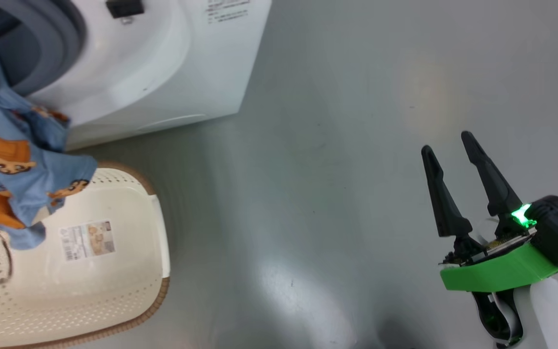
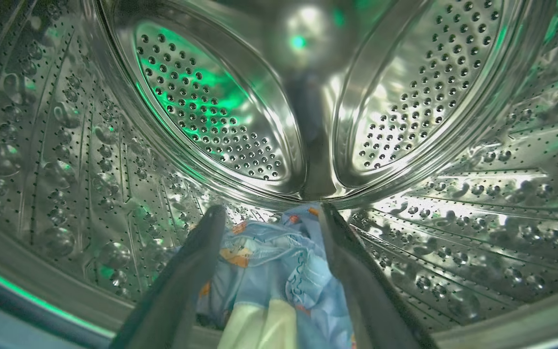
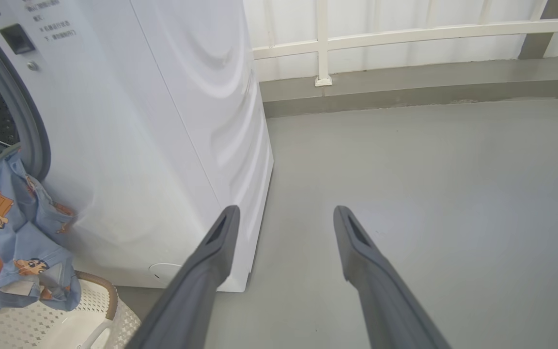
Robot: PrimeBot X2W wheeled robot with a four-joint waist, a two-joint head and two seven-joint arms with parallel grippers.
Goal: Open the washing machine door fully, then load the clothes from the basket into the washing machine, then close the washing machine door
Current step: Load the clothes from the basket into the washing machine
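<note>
The white washing machine (image 1: 162, 72) stands at the upper left, its grey-gasketed opening uncovered; the washing machine door is out of view. Light blue clothes (image 1: 12, 160) with orange figures hang from the opening down over the cream basket (image 1: 114, 291) on the floor. My left gripper (image 2: 271, 211) is inside the steel drum (image 2: 211, 111), open, with blue and white clothes (image 2: 279, 261) lying loose between its fingers. Off to the right, my right gripper (image 1: 448, 143) hangs open above bare floor and holds nothing. The right wrist view has the washing machine (image 3: 162, 145), hanging clothes (image 3: 12, 232) and basket (image 3: 41, 329) left of the right gripper (image 3: 284, 213).
Grey floor (image 1: 337, 194) spreads to the right of the machine and basket. A low grey kerb and a white railing (image 3: 405, 34) close the far side. The basket's label sticker (image 1: 87, 240) shows on its bottom.
</note>
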